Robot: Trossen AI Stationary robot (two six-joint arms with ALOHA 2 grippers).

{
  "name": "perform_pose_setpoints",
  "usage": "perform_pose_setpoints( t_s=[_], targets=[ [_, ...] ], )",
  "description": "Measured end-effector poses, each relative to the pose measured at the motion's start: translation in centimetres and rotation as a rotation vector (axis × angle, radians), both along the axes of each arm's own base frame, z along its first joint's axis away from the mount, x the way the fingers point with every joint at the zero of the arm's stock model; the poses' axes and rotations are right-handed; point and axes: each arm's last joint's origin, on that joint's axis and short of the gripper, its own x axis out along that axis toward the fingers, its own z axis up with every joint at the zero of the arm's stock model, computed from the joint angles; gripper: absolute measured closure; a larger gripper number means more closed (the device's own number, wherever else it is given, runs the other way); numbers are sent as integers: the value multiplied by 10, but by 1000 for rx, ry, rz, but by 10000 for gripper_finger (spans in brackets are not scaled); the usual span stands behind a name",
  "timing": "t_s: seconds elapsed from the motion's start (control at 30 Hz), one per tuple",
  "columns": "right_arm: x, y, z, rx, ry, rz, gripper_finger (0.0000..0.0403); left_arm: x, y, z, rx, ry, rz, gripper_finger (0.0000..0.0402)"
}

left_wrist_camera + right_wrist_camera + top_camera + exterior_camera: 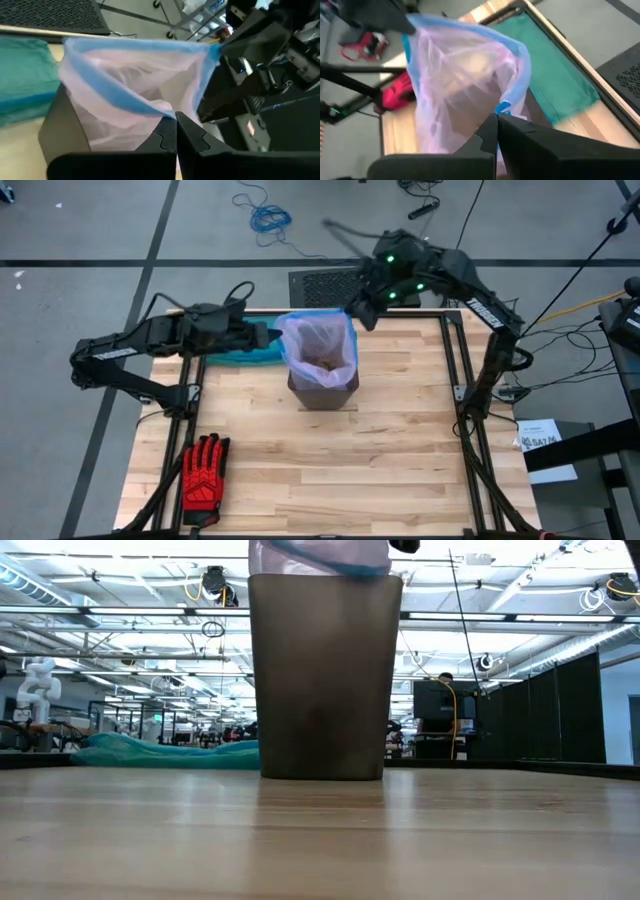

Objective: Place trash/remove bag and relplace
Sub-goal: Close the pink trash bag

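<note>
Bag (320, 345) sits in the dark bin (322, 385) at table's far middle, trash (325, 364) inside; left gripper (176, 131) and right gripper (497, 131) each clenched on opposite rim edges; advise lifting evenly and straight up, lest the thin liner tear

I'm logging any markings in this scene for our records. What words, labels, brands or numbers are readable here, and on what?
White lettering on the left arm: too small to read.
White lettering on the right arm: too small to read.
White paper sheet right of the table, printed with dark text: blurred, not readable.
Red glove, dark bin, pink bag, teal bag: no text visible.
</note>
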Motion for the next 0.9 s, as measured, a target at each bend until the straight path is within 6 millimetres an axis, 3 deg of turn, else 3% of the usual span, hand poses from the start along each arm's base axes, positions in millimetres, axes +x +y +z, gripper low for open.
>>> perform_pose_setpoints(
  t_s=[0.37, 0.6, 0.73, 0.9],
  targets=[
    [14, 15, -8, -53, 56, 24, 403, 21, 11, 22, 66, 336, -90, 402],
    [13, 13, -9, -64, 67, 15, 403, 40, 17, 41, 136, 323, -261, 402],
    [13, 13, -9, -75, 68, 24, 403, 31, 17, 61, 181, 268, -300, 402],
    [12, 12, -9, -77, 68, 26, 403, 16, 17, 71, 173, 293, -339, 402]
  ],
)
